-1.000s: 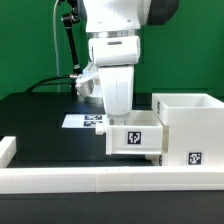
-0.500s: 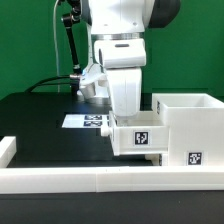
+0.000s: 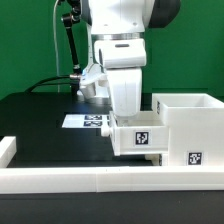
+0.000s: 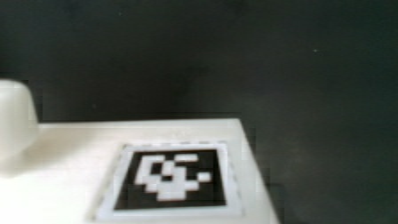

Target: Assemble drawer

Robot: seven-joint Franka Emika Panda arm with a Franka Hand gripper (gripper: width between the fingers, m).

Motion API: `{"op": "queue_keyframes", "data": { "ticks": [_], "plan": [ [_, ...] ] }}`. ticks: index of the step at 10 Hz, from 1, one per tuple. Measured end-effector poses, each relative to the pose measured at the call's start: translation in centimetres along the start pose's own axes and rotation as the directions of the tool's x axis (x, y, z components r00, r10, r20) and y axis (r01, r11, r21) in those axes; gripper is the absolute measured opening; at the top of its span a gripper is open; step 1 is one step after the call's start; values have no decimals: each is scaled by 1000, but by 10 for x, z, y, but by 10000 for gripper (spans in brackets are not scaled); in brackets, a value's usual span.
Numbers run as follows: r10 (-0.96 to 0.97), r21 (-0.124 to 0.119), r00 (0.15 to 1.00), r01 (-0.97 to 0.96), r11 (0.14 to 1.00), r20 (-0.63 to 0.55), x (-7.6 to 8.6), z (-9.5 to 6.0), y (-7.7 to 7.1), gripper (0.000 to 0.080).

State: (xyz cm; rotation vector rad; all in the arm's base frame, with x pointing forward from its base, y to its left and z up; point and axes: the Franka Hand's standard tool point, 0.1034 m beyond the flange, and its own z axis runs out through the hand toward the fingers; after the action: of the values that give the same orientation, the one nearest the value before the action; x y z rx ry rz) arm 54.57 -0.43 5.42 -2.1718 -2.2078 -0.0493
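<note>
The drawer's white housing (image 3: 190, 125) stands at the exterior view's right, open on top, with a tag low on its front. One low white tray (image 3: 140, 138) with a tag on its face sits against the housing's left side, partly inside it. My gripper (image 3: 124, 117) comes straight down onto the tray's left part. Its fingertips are hidden behind the tray wall, and the tray moves with it. The wrist view shows a white tagged surface (image 4: 169, 175) close up and the dark table beyond, with no fingers in view. The second tray is shut beneath the open one.
The marker board (image 3: 85, 121) lies flat on the black table behind the tray. A low white rim (image 3: 60, 178) edges the table's front. A black cable and stand (image 3: 68, 50) rise behind the arm.
The gripper and the tray shifted together toward the exterior view's right, closer into the housing, between one second and half a second ago. Nothing has moved since.
</note>
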Motion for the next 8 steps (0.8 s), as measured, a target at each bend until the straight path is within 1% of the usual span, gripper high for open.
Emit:
{"op": "queue_keyframes", "data": {
  "ticks": [4, 5, 8],
  "plan": [
    [-33, 0, 999, 33, 999, 0, 16, 0, 1, 42],
    [-28, -1, 1000, 28, 1000, 0, 18, 0, 2, 42],
    [-19, -2, 1000, 19, 1000, -1, 16, -1, 1, 45]
  ]
}}
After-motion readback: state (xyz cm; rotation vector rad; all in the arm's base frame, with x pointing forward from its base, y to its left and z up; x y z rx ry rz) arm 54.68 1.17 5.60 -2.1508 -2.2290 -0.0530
